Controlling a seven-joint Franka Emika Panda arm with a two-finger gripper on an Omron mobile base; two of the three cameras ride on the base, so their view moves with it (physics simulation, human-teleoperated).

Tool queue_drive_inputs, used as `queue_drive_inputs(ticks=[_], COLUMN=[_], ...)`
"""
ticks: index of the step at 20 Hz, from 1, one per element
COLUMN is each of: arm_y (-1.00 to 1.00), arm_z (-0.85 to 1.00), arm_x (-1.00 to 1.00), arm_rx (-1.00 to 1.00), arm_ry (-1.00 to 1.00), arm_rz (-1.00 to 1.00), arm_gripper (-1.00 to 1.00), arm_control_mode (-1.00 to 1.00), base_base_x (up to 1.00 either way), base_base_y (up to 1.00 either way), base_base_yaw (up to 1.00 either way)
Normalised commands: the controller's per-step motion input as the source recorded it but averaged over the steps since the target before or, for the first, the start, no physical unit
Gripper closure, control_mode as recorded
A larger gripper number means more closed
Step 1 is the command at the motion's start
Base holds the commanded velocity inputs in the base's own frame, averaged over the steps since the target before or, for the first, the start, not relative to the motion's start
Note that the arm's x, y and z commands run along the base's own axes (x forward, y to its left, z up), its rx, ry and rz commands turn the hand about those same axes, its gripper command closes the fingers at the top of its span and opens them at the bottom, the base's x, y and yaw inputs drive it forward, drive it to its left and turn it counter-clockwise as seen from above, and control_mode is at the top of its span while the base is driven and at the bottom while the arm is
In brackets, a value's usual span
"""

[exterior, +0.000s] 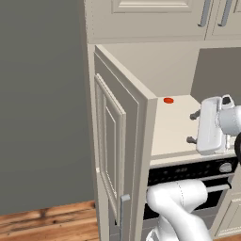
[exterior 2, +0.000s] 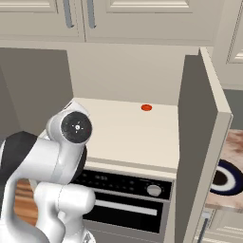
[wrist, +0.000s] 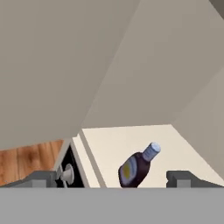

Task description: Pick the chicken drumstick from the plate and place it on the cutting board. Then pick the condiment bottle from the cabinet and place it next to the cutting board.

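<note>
The condiment bottle (wrist: pixel 138 166), dark brown with a yellow label and a pale blue cap, rests on the cream shelf of the cabinet (exterior: pixel 175 129) and looks tilted in the hand view. My gripper (wrist: pixel 112 178) is open and short of the bottle, which lies between the lines of the two fingertips (wrist: pixel 183 177). From the left base view the gripper (exterior: pixel 192 127) points left over the shelf. The panelled cabinet door (exterior: pixel 117 141) stands open. Part of the plate (exterior 2: pixel 227 179) shows past the door on the marbled counter. The chicken drumstick and the cutting board are out of view.
A small red disc (exterior: pixel 168 100) lies at the back of the shelf. Below the shelf is an oven with a black control panel and knob (exterior 2: pixel 153 190). The open door (exterior 2: pixel 201 142) stands between shelf and counter. Upper cabinets with paired handles (exterior 2: pixel 78 14) hang overhead.
</note>
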Motion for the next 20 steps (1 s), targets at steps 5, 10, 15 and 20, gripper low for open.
queue_drive_inputs(ticks=[5, 10, 15, 20], arm_y=[0.0, 0.0, 0.0, 0.01], arm_z=[-0.2, -0.18, -0.17, -0.16], arm_x=[0.01, 0.04, 0.01, 0.0], arm_rx=[0.07, 0.11, 0.14, 0.16], arm_ry=[0.0, 0.0, -0.01, -0.04], arm_rz=[0.0, 0.0, 0.0, 0.0], arm_gripper=[-1.0, -1.0, -1.0, -1.0], arm_control_mode=[-1.0, -1.0, -1.0, -1.0], base_base_x=[0.0, 0.0, 0.0, 0.0], base_base_y=[0.0, 0.0, 0.0, 0.0], base_base_yaw=[0.0, 0.0, 0.0, 0.0])
